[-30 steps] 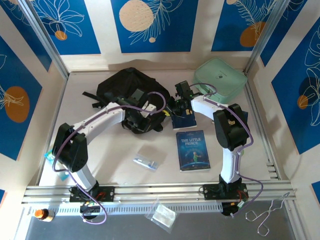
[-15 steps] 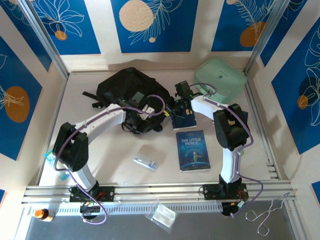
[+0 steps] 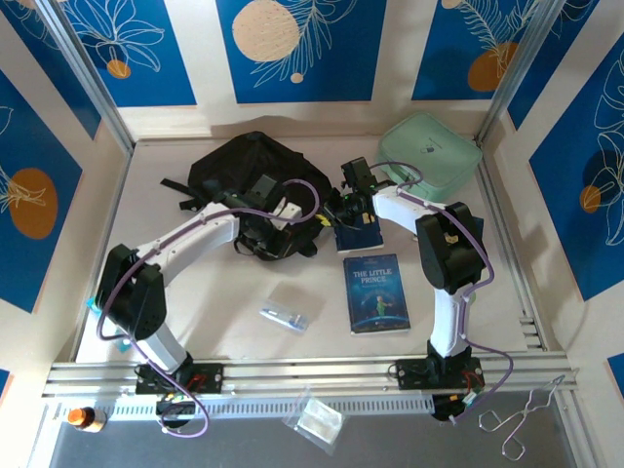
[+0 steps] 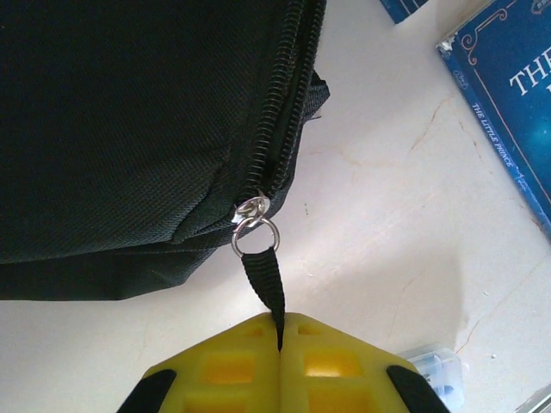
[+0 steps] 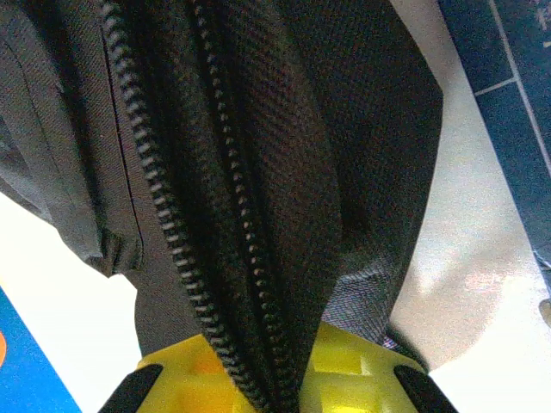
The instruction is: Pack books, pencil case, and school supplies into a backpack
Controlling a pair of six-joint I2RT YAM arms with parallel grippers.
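Nearest me, outside the slotted rail [image 3: 312, 375], metal forceps [image 3: 517, 421] lie on the right, a small clear bag [image 3: 317, 419] in the middle and an orange-capped thing [image 3: 83, 419] on the left. Past the arm bases, the pale table [image 3: 224, 331] carries the pencil case [image 3: 285, 315], lying flat by itself. Near it on the right is the large book [image 3: 378, 293] — "The Little Prince", face up. Both lie out on the table, apart from the backpack [image 3: 244, 171].

A little farther, a smaller book [image 3: 356, 236] lies partly under the right arm's wrist. Here both arms reach over the bag's near side. The left gripper [image 4: 280, 325] is clenched on the black zip pull [image 4: 263, 275], whose strap runs straight up to a metal ring at the zip's end. The right gripper [image 5: 275, 383] is clamped on the bag's zip, over the teeth.

The backpack itself slumps at the far middle-left, with a strap [image 3: 180, 187] trailing out to the left. A mint-green case [image 3: 429, 148] sits in the far right corner, apart from the bag. Behind stand cream walls with blue panels — white leaves, orange and pale discs.
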